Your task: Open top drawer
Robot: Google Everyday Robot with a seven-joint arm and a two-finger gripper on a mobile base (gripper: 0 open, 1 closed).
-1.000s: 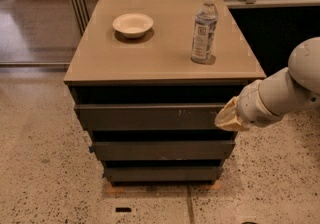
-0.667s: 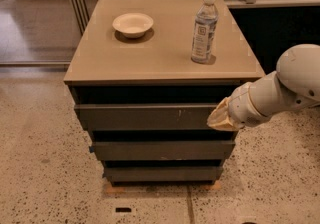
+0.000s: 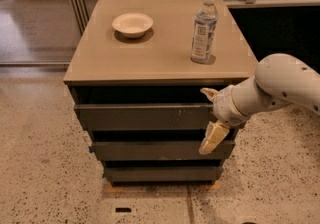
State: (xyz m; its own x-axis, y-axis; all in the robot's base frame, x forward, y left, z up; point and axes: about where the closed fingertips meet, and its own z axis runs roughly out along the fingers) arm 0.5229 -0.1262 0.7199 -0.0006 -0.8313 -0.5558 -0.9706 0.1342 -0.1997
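Observation:
The top drawer (image 3: 145, 117) is the widest dark grey-brown front under the tan cabinet top (image 3: 155, 53), with small pale scratches right of centre. It juts slightly past the two narrower drawers (image 3: 160, 149) below. My gripper (image 3: 208, 115) is at the drawer's right end, with the white arm reaching in from the right. Its fingers are open and stand one over the other. The upper fingertip (image 3: 207, 92) is at the dark gap above the drawer front. The lower finger (image 3: 213, 138) hangs in front of the middle drawer.
A white bowl (image 3: 132, 24) sits on the cabinet top at the back left. A clear water bottle (image 3: 204, 29) stands at the front right. Speckled floor surrounds the cabinet. A dark wall and railing lie behind it, and metal posts stand at the left rear.
The gripper has moved left onto the top drawer's right end and spread, one finger now above the front and one below. The drawer has not visibly moved.

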